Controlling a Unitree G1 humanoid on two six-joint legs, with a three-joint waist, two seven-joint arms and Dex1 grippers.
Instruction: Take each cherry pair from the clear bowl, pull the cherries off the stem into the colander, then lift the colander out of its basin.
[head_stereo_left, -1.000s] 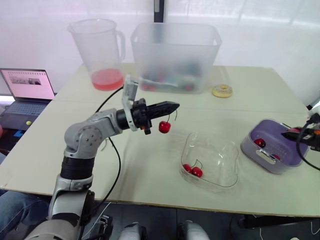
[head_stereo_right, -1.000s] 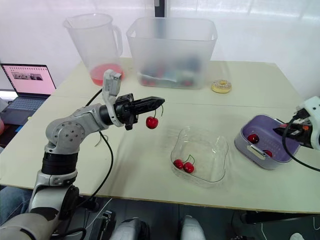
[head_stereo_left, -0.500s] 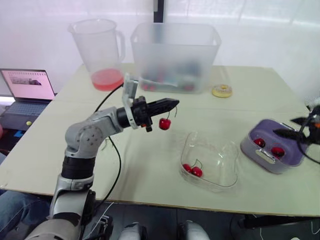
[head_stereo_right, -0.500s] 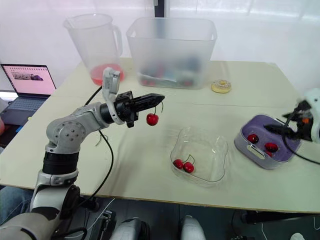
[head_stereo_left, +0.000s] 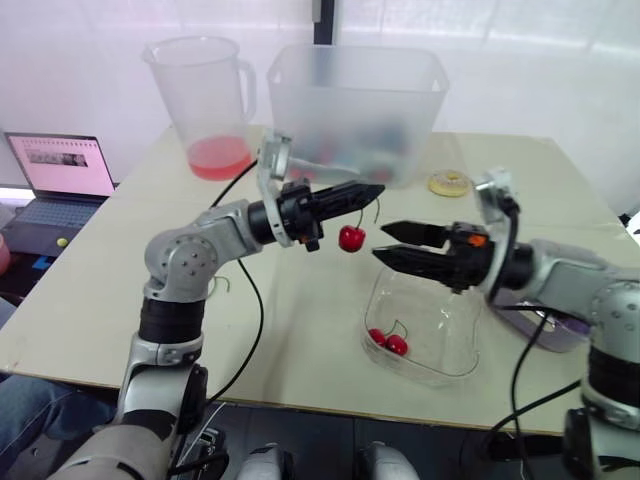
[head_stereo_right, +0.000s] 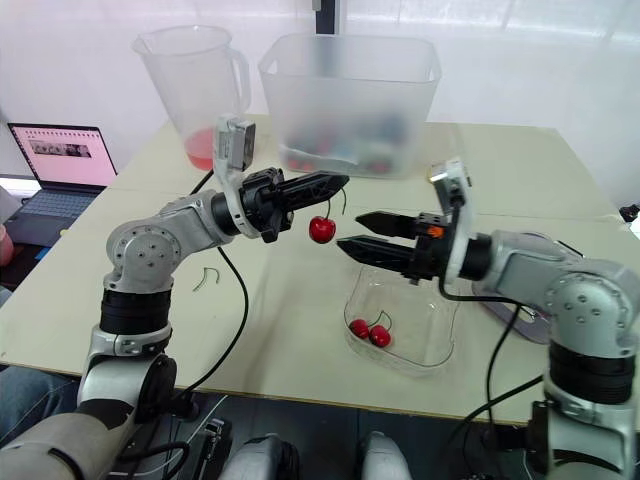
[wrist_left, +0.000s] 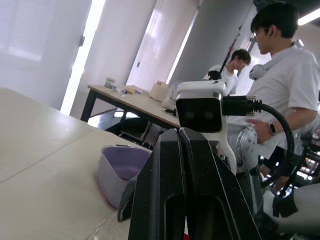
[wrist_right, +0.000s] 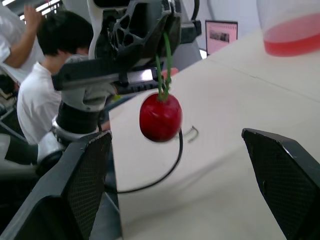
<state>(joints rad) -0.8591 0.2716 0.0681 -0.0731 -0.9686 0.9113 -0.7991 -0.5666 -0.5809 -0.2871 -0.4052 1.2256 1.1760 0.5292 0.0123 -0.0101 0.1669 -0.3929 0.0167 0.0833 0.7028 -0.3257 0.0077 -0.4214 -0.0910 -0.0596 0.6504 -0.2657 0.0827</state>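
Observation:
My left gripper (head_stereo_left: 368, 192) is shut on a green stem, and a single red cherry (head_stereo_left: 350, 238) hangs from it above the table, just left of the clear bowl (head_stereo_left: 462, 352). My right gripper (head_stereo_left: 382, 242) is open and points at that cherry from the right, its fingertips just short of it; the right wrist view has the cherry (wrist_right: 160, 117) hanging between the two fingers (wrist_right: 85, 190). A cherry pair (head_stereo_left: 388, 341) lies in the bowl. The purple colander and basin (head_stereo_left: 545, 325) sit at the right, mostly hidden behind my right arm.
At the back stand a pitcher (head_stereo_left: 205, 100) with pink liquid, a frosted bin (head_stereo_left: 355, 110) and a small yellow ring (head_stereo_left: 449, 182). A laptop (head_stereo_left: 60, 175) sits off the table's left edge. A bare stem (head_stereo_right: 205, 275) lies on the table. People (wrist_left: 280, 95) stand beyond the table.
My right gripper has opened over the colander, leaving a second cherry there, and swung left to the middle, facing the hanging cherry. The left gripper with the cherry has shifted slightly right.

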